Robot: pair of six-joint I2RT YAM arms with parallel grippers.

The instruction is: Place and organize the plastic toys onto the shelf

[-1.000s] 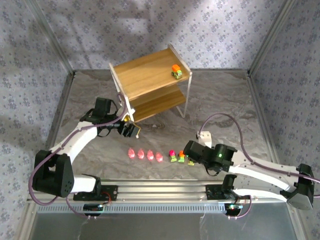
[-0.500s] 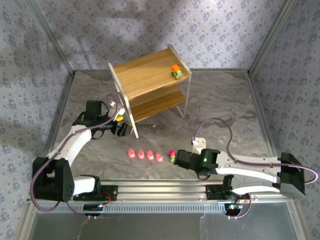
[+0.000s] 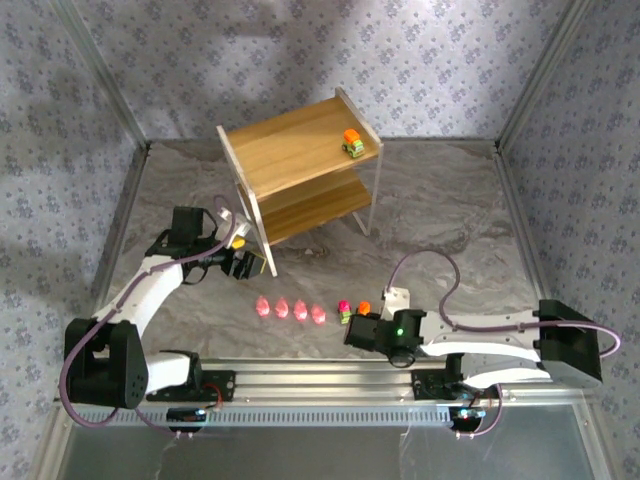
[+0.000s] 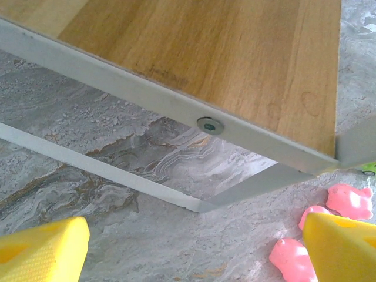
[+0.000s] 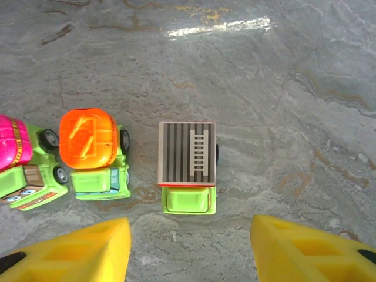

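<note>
shelf [image 3: 300, 170] stands at an angle on the tabletop [image 3: 450, 200], toward the far edge and left of the middle. car [image 3: 352, 143] with an orange top sits on the upper tier, close to that tier's near right corner.

the other toys lie in a row along the near edge of the tabletop. four pink figures [image 3: 282, 308] sit side by side on the left of the row, and the cars follow on the right. pink-top car [image 5: 14, 161] and orange-top car [image 5: 94, 153] sit just beside each other. striped car [image 5: 187, 167] sits a little apart, at the right end.

right jaws are released and partly open with nothing between them, low over the tabletop by the near edge. the striped car lies just ahead of their gap, untouched.

left jaws are also released and hold nothing. they sit low beside the shelf's near left leg, facing under the lower tier [image 4: 205, 47]. in the left wrist view, three of the pink figures lie on the tabletop close to one yellow tip.
</note>
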